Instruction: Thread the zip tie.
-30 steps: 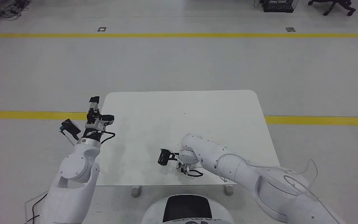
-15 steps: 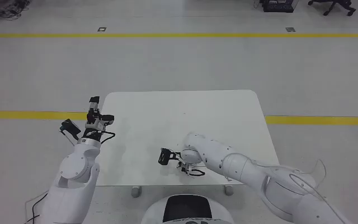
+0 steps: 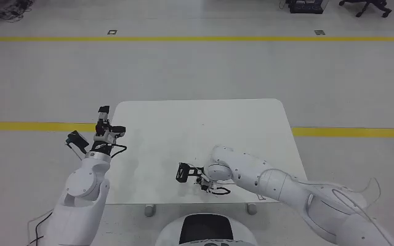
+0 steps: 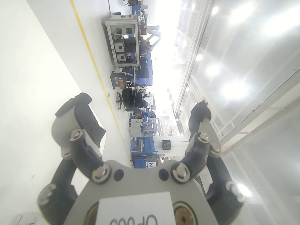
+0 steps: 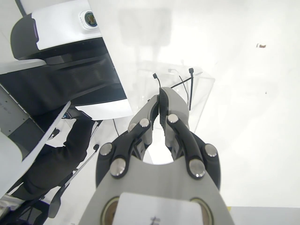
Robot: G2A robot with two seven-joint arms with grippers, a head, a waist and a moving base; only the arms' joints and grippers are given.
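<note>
Right tool [image 5: 159,95], pinching a zip tie [image 5: 156,78], shifted slightly rightward.

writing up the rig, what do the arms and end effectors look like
The left arm and right arm are rounded white shells with black cables at the wrists. The left end effector and right end effector each have a grey metal plate, black linkages, silver bolts, black-padded fingers and a white label.

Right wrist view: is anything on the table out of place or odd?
One thing: a small brown scrap lies loose on the white table, away from the clear box. Otherwise nothing stands out; the right gripper has its jaws shut on a zip tie.
</note>
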